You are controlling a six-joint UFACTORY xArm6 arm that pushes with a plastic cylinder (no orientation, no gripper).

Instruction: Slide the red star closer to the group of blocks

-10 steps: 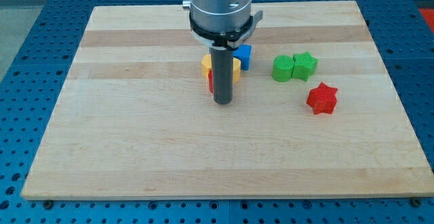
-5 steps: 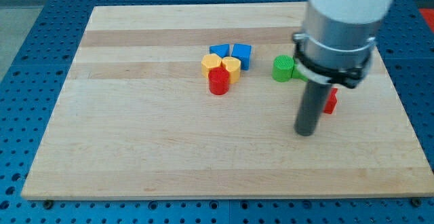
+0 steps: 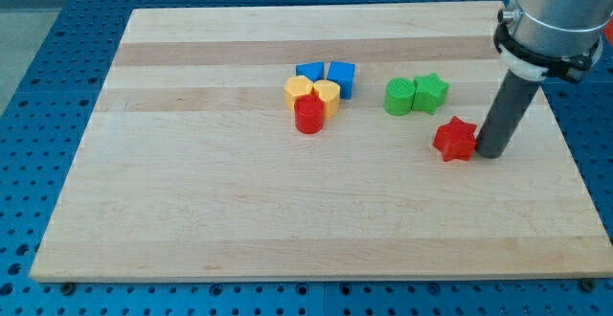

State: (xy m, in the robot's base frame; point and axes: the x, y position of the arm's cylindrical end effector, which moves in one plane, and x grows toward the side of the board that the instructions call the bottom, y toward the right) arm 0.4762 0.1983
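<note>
My tip (image 3: 493, 153) sits just right of the red star (image 3: 455, 139), about touching; no jaws on this rod. Star lies below green pair (image 3: 416, 95), well apart from red/yellow/blue cluster (image 3: 319, 90) nr board (image 3: 192, 201) centre.

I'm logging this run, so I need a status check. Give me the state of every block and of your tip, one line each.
red star: upright, apart from the group, my tip beside it.
my tip: on the board, at the star's right in the view.
green cylinder: touching the green star.
green star: upright.
blue blocks: side by side, in the cluster.
yellow blocks: side by side.
red cylinder: upright, against the yellow blocks.
</note>
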